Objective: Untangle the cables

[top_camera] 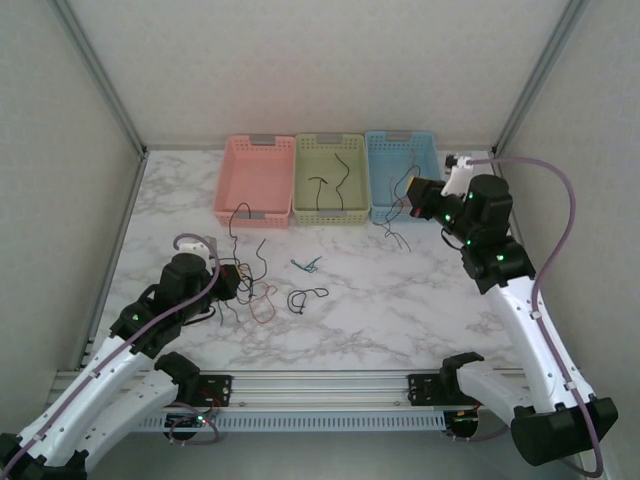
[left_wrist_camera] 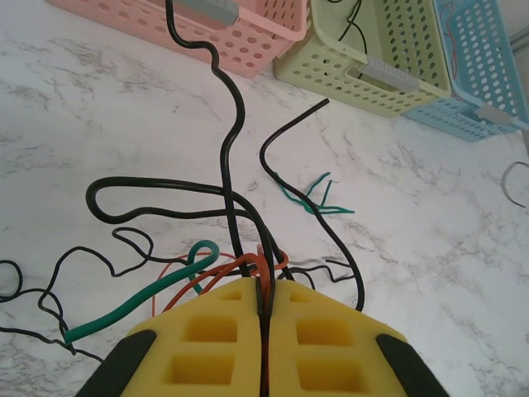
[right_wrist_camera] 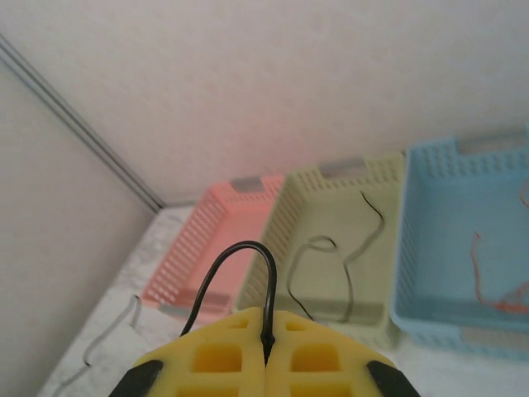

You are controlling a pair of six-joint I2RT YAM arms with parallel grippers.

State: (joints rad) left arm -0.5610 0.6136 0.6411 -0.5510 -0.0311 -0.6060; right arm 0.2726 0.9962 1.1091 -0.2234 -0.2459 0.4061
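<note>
Marble table (top_camera: pixel 400 300) below: my left gripper (left_wrist_camera: pixel 264 285) is clenched on several cables (left_wrist_camera: pixel 223 169) spilling just ahead of its fingertips, my right gripper (right_wrist_camera: pixel 266 318) pinches one black cable (right_wrist_camera: pixel 244 245). I'd draw apart slowly, watching for snags.

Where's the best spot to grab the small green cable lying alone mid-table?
Take the green cable where its strands bunch in the middle, coming straight down: it lies flat on the table, alone, so a pinch there likely catches every strand.
</note>
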